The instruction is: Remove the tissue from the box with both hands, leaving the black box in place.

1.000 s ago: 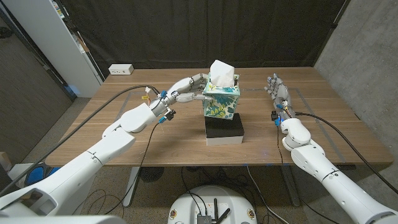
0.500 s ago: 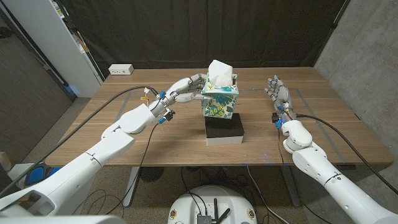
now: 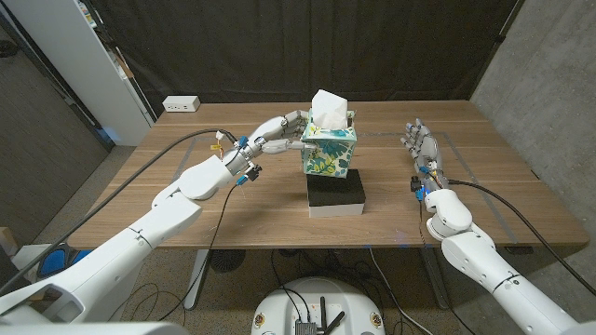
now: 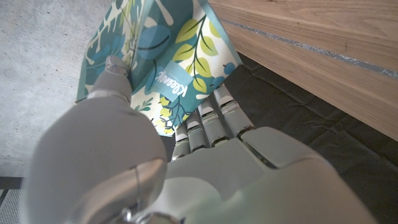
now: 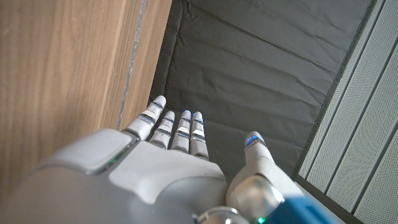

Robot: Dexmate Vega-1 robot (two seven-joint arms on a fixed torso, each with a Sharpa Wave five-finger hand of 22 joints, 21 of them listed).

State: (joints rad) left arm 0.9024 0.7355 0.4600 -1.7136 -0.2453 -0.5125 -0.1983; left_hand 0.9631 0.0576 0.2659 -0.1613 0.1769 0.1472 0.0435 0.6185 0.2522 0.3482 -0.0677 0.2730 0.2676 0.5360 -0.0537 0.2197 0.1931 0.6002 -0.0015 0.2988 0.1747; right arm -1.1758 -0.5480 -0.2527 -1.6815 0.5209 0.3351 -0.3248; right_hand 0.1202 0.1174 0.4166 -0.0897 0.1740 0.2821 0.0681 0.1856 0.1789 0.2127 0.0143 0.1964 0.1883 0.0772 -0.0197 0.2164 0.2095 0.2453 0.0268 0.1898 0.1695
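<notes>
The robot's left hand [image 3: 279, 133] grips the side of a leaf-patterned tissue box [image 3: 330, 153], fingers [image 4: 208, 118] pressed against the cardboard, thumb on the adjoining face in the left wrist view. The box is held in the air above a black box [image 3: 336, 194] at mid-desk [image 3: 186, 223], with a white tissue [image 3: 331, 109] standing up out of its opening. The tissue looks feather-light, soft and easily torn, best pinched near its upstanding peak while the cardboard is steadied. To the right, the right hand [image 3: 419, 140] hovers well apart from the box, fingers spread and holding nothing. How much tissue remains inside is hidden, and how firmly the left hand's hold presses cannot be told.
</notes>
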